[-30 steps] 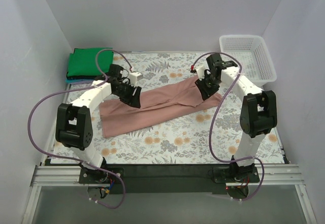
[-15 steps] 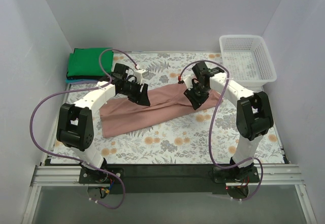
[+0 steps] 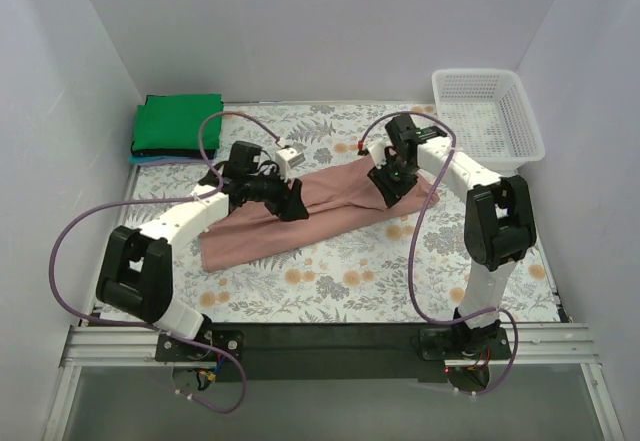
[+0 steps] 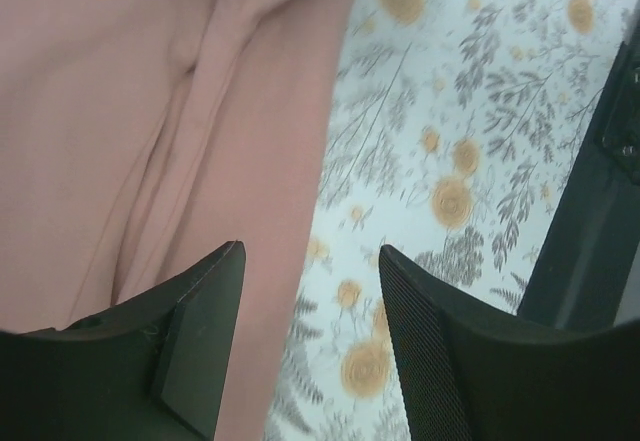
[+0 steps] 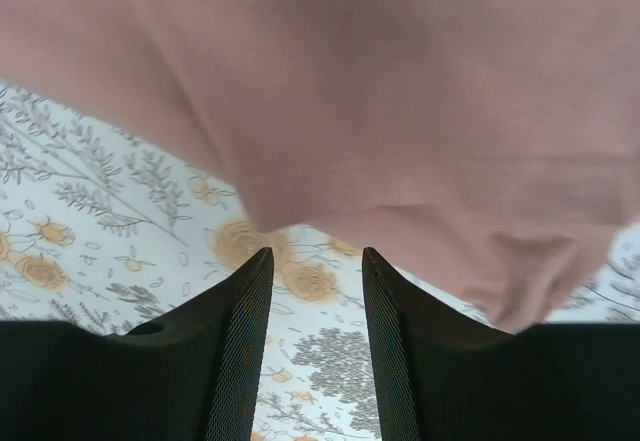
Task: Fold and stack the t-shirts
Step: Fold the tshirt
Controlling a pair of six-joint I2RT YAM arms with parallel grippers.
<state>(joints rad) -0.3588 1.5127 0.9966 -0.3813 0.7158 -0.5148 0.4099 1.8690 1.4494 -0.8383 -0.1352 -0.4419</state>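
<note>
A dusty pink-brown t-shirt (image 3: 255, 229) lies as a long folded band across the middle of the floral table cloth. My left gripper (image 3: 292, 204) is open and empty above the band's middle; in the left wrist view (image 4: 310, 261) it straddles the shirt's edge (image 4: 150, 111). My right gripper (image 3: 386, 183) is open and empty over the band's right part; in the right wrist view (image 5: 317, 259) the shirt's edge (image 5: 400, 81) lies just beyond its fingertips. A folded bright green t-shirt (image 3: 178, 124) sits on a light blue one (image 3: 142, 160) at the back left.
A white mesh basket (image 3: 522, 131) stands at the back right corner. The floral table cloth (image 3: 350, 281) covers the table. White walls close in on the left, back and right. Purple cables loop from both arms.
My left gripper has moved right along the pink-brown shirt toward its middle. My right gripper has stayed nearly in place over the shirt's right part. The shirt lies much as before.
</note>
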